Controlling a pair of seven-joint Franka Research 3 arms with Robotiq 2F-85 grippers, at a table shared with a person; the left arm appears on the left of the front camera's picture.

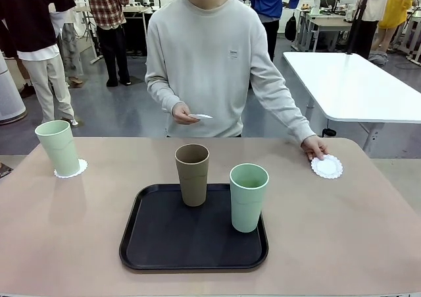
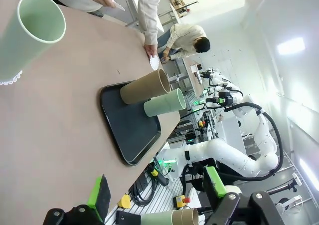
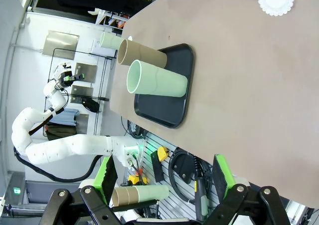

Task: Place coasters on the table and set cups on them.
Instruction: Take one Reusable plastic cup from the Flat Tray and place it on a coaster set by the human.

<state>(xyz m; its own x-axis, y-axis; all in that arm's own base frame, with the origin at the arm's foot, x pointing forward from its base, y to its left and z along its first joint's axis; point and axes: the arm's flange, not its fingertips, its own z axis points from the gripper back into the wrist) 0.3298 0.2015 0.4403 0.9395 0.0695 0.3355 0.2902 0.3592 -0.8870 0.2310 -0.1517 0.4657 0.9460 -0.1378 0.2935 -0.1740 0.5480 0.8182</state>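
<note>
Coasters, three: first coaster (image 1: 70, 170) on the desk (image 1: 368, 231), left side, under a mint cup (image 1: 58, 147); second coaster (image 1: 327, 166) far right, a person's hand (image 1: 314, 145) touching it; third coaster (image 1: 200, 116) held above the desk. Brown cup (image 1: 192, 174) and second mint cup (image 1: 248, 197) stand on the black tray (image 1: 158, 244). Left pincer (image 2: 157, 190) and right pincer (image 3: 164, 172): spread, empty. Roughly one third done.

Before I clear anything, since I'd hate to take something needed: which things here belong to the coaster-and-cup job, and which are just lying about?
Job: left mint cup on the left coaster; tan cup and second mint cup on the black tray; right coaster under the person's hand; third coaster in their other hand; the table.
Lying about: white table behind; spare cups off the table.
</note>
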